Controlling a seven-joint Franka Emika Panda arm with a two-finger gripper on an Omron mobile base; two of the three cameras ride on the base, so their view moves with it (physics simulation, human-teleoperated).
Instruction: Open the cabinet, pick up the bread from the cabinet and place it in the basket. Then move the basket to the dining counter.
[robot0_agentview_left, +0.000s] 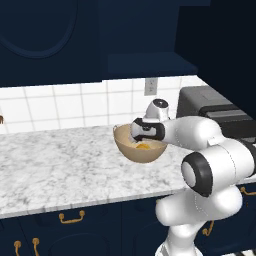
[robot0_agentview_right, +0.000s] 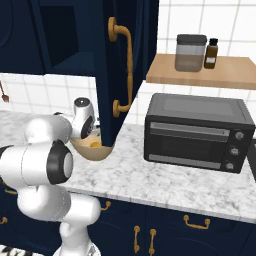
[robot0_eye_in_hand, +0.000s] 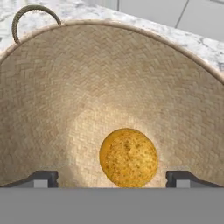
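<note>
round golden-orange bread (robot0_eye_in_hand: 128, 157) lying inside tan woven basket (robot0_eye_in_hand: 87, 78).

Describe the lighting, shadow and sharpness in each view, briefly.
Left base view: even, flat light, the wall cabinet nearly black, slightly soft edges. Right base view: the open cabinet door casts no strong shadow on the basket; the toaster oven is evenly lit. Hand view: a bright patch on the weave around the bread, darker walls toward the rim, mild blur on the gripper tips.
</note>
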